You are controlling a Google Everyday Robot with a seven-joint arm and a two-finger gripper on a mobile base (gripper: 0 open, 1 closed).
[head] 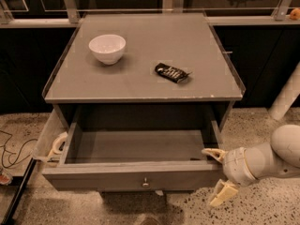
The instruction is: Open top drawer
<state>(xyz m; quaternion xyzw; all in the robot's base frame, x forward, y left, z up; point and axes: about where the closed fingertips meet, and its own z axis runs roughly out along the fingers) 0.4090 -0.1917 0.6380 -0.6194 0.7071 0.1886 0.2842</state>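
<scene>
Camera view looks down on a grey cabinet, and the job seems nearly done. At far left, cables lie on the speckled floor. A pale ring-shaped thing sits against the cabinet's left side, just beside the drawer's wall. The top drawer stands pulled well out from under the surface. Its deep grey inside looks bare, and its small round knob sits at the middle of the front panel. Whether it has more travel cannot be told. Judging by how much interior shows, little is left but to close on the drawer front again for another small pull. On the surface a white bowl stands toward the left rear, and a dark snack packet lies right of centre, well apart from it. At the right, the gripper sits at the drawer front's right corner, not at the knob. Its fingers are spread apart and clasp nothing, one at the corner's top edge and the other angled down below the panel. The white arm reaches in low from the right, wrist pointing left.
</scene>
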